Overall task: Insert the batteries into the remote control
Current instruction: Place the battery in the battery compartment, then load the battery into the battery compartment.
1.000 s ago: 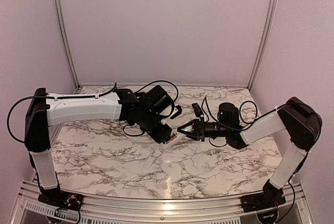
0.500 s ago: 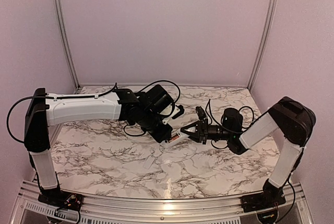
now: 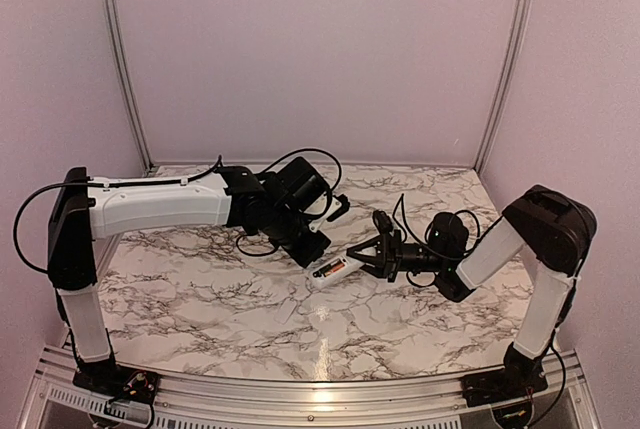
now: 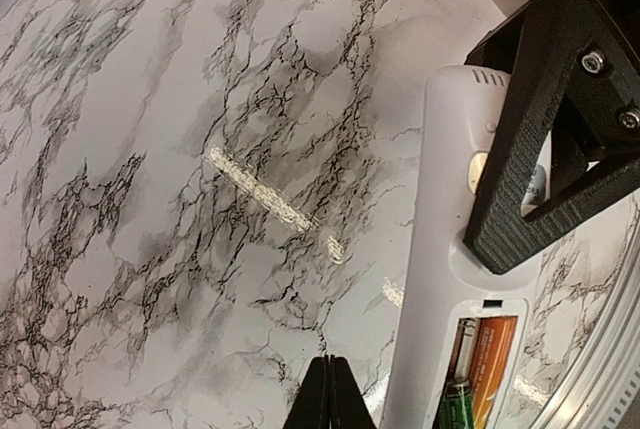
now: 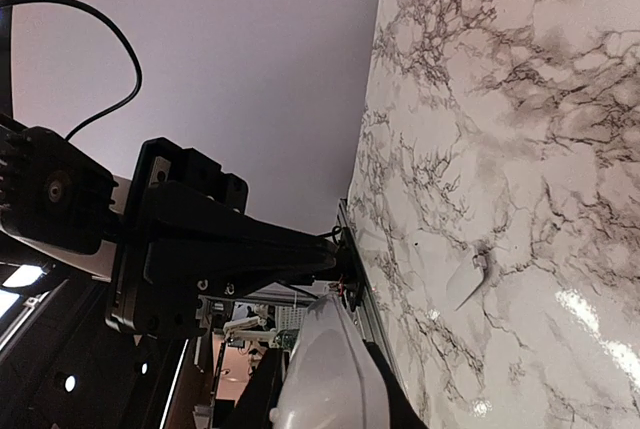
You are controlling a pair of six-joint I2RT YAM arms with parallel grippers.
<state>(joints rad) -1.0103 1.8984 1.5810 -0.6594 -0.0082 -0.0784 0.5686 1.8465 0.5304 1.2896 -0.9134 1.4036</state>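
Note:
The white remote control (image 3: 337, 269) is held well above the marble table by my right gripper (image 3: 362, 257), which is shut on its upper half. In the left wrist view the remote (image 4: 440, 279) lies back-up with its battery bay open. An orange battery (image 4: 492, 364) and a second, green-and-dark cell (image 4: 456, 404) sit in the bay. A black right finger (image 4: 525, 159) lies across the remote. My left gripper (image 4: 335, 394) is shut and empty, just left of the remote over bare table; it also shows in the top view (image 3: 316, 247). The right wrist view shows the remote's rounded end (image 5: 325, 364) between its fingers.
The small flat white cover plate (image 5: 468, 279) lies on the marble table (image 3: 200, 299), nearer the front edge than the grippers. The left arm's black wrist (image 5: 170, 239) is close to the left of the right gripper. Cables loop behind both wrists.
My right gripper has shifted only slightly with the remote. My left gripper has drawn back up and to the left, off the remote, so the battery bay now shows.

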